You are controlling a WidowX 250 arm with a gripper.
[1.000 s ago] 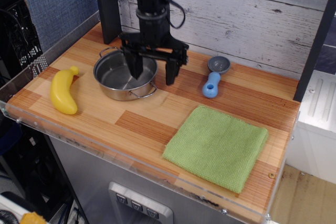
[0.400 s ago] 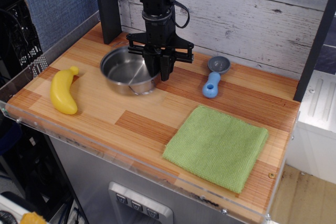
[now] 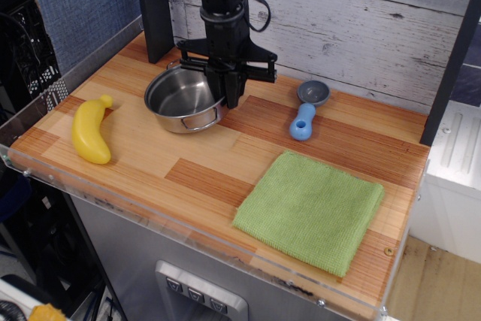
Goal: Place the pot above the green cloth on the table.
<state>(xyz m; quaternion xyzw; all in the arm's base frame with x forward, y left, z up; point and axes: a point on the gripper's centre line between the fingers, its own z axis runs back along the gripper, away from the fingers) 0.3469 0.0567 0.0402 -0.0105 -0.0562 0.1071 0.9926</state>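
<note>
Gripper: black gripper [image 3: 228, 89], open 1 s ago, now clamped on the rim.
Pot: shallow shiny stainless-steel pot [image 3: 183, 99] now tilted, lifted slightly.

A polished stainless-steel pot [image 3: 184, 98], mirror-bright inside, with a thin wire loop handle at its near rim, is clamped at the rim by a matt black gripper [image 3: 229, 94] of hard plastic or metal. The table [image 3: 150, 155] wears a smooth, lightly glossy wood-plank laminate in orange and pale brown, edged with clear plastic. The green cloth [image 3: 312, 210] is matt, nubby microfibre. A yellow banana [image 3: 90, 130] looks like smooth, semi-gloss plastic, as does the grey-and-blue scoop [image 3: 307, 110]. Behind, the back wall [image 3: 361, 20] shows weathered, whitewashed boards, rough and matt in look.
</note>
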